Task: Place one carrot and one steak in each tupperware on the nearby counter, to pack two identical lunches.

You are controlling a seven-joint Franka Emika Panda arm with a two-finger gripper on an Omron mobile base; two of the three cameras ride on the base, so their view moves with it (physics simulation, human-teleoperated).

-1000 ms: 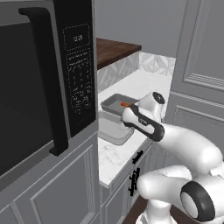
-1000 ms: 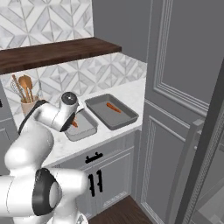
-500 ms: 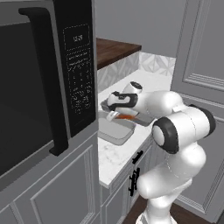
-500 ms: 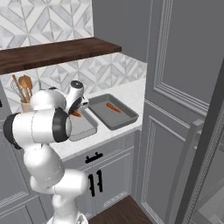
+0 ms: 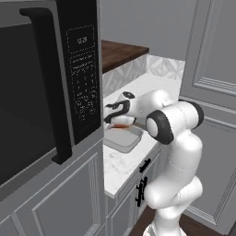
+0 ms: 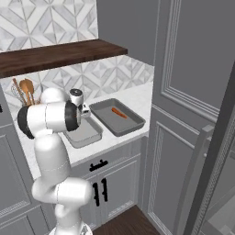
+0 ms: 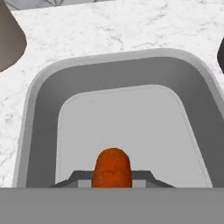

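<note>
- Kitchen corner: white marbled desk (image 6: 137,98) over grey panelled cabinets (image 6: 117,183) with black handles, tiled backsplash (image 6: 50,20) in a grey-white geometric pattern behind it, dark brown wooden shelf (image 6: 59,53) above.
- Tall grey panelled door (image 6: 193,69) at the right of the right base view. Black microwave (image 5: 50,87) takes up the left of the left base view; its keypad and display markings are too faint to read. No other writing legible.
- Utensil holder with wooden spoons (image 6: 24,92) stands at the back of the desk, behind the arm.
- Two grey containers lie side by side on the desk. Far container (image 6: 137,124) holds one carrot (image 6: 119,113) lying on its floor.
- Near container (image 7: 43,113) lies directly under the end effector (image 7: 113,179); in the hand view its floor is bare apart from what the end effector carries.
- End effector: fingers clamped together on a second carrot (image 7: 113,168), orange, seen end-on between the tips, held above the near container's floor, towards one end of it.
- Left base view: the same held carrot appears as an orange-red patch just over the near container.
- Whether the carrot touches the container floor cannot be told.
</note>
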